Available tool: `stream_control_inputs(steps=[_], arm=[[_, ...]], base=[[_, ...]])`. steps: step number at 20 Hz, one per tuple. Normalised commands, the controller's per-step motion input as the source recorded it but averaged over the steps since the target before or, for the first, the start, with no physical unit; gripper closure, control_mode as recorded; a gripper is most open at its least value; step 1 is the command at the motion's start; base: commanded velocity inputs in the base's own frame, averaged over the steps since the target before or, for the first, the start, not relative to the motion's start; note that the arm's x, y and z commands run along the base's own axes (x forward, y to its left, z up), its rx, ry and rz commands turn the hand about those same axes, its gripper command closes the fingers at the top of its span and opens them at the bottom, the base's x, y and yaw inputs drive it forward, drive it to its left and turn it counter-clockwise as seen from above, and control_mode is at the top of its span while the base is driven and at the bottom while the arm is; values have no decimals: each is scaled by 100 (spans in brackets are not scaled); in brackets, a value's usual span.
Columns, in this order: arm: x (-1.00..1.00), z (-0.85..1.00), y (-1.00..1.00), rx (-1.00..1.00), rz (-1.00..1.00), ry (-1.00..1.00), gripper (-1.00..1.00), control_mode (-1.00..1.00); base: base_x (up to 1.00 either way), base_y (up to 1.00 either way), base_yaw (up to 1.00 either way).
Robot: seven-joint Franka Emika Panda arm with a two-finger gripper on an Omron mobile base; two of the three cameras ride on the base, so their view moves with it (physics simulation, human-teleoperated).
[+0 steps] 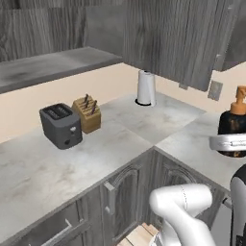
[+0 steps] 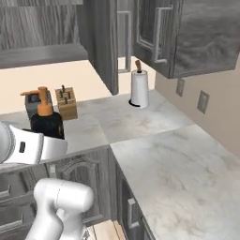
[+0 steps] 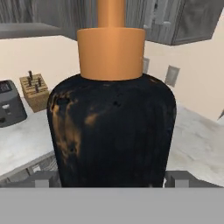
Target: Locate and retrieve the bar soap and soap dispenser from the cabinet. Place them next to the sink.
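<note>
Holding squat black soap dispenser [image 3: 111,131] with orange pump top, right of grey toaster [image 1: 60,125].
Fingers of gripper [image 3: 111,179] clamp the rigid, probably smooth lower body; a low grip appears stable.

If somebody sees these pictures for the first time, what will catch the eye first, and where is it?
The black soap dispenser with its orange pump top dominates the hand view, sitting between the tool's two fingertips. In the base views it is upright, close to the white arm and above the counter's front edge. Behind it, a white paper-towel roll stands in the counter's corner, with a toaster and knife block to the left.
</note>
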Motion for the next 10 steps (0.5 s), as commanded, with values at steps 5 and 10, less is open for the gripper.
stream_control_inputs(steps=[5, 10], arm=[[0, 0, 0, 0, 0, 0, 100, 100], [0, 0, 0, 0, 0, 0, 100, 100]], base=[[0, -22, -44], [1, -33, -35]])
